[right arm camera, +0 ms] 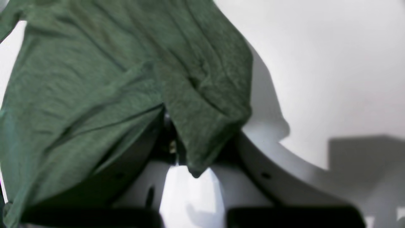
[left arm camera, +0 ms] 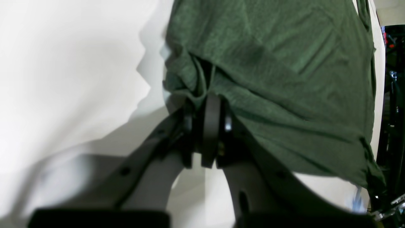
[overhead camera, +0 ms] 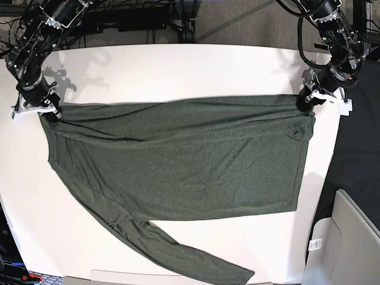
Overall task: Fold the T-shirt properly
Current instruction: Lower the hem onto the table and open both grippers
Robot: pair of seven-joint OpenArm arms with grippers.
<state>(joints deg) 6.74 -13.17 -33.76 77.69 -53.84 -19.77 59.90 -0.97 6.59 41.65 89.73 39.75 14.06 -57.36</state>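
The dark olive-green T-shirt (overhead camera: 178,160) lies spread flat across the white table (overhead camera: 178,71), and one long sleeve (overhead camera: 196,261) trails toward the front edge. At the shirt's far right corner my left gripper (overhead camera: 309,100) is shut on a bunched fold of fabric (left arm camera: 190,79), with the jaws pressed together in the left wrist view (left arm camera: 207,98). My right gripper (overhead camera: 47,113) is at the far left corner. It is shut on cloth that drapes over its fingers (right arm camera: 172,142) and hides most of them. The T-shirt (right arm camera: 95,79) fills the left part of that view.
The table's right edge runs close beside the left gripper, with dark floor (overhead camera: 356,154) beyond it. A grey seat-like object (overhead camera: 350,237) with a small tag stands at the lower right. Cables and dark equipment (overhead camera: 136,18) line the back.
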